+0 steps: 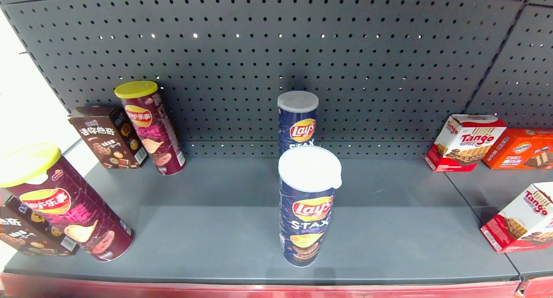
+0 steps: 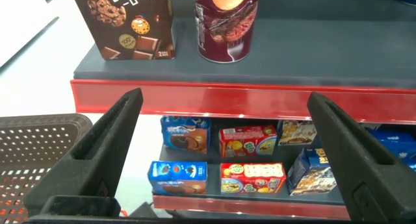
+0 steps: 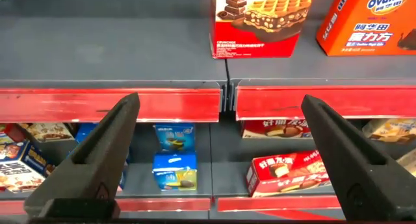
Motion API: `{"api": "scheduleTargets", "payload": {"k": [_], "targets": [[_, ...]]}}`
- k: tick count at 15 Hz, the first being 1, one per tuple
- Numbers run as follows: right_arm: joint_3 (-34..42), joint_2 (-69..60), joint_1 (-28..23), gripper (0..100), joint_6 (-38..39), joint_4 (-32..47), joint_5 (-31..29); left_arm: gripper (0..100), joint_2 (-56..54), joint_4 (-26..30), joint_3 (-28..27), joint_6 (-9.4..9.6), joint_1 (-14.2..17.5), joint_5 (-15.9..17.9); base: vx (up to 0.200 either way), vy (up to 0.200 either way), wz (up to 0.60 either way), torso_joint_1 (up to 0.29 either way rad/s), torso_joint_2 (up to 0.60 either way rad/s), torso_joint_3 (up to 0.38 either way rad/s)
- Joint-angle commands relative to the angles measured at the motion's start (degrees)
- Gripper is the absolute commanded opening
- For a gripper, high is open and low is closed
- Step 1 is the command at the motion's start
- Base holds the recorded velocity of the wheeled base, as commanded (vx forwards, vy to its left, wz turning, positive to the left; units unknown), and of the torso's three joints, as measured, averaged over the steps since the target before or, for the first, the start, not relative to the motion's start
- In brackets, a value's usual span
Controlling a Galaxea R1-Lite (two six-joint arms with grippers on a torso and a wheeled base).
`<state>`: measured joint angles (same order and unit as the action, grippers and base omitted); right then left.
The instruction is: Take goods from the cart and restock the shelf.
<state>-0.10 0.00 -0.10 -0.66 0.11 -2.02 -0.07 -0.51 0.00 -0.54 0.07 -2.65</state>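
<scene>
Left gripper point(image 2: 224, 97) and right gripper point(image 3: 221, 99) hang wide open and empty before the shelf point(image 1: 216, 229). Two blue chip cans stand at the shelf's middle, front can point(image 1: 307, 207) directly ahead of rear can point(image 1: 297, 121).

Grey shelf point(image 1: 207, 216), red front edge. Left of the white-lidded navy can point(image 1: 306, 216), maroon cans point(image 1: 151, 131) with yellow lids.

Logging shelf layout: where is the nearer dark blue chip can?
Head view: the nearer dark blue chip can stands upright mid-shelf near the red front edge, directly in front of a second blue can by the pegboard.
</scene>
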Motion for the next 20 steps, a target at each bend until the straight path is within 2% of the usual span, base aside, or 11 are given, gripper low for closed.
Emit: {"api": "scheduleTargets", "payload": {"k": [1, 20], "targets": [[0.0, 0.0, 0.0, 100, 0.0, 0.0, 0.0, 100, 0.1, 0.0, 0.0, 0.01, 0.0, -0.1, 0.0, 0.0, 0.0, 0.0, 0.0, 0.0], [0.0, 0.0, 0.0, 100, 0.2, 0.0, 0.4, 100, 0.1, 0.0, 0.0, -0.17, 0.0, -0.1, 0.0, 0.0, 0.0, 0.0, 0.0, 0.0]]}}
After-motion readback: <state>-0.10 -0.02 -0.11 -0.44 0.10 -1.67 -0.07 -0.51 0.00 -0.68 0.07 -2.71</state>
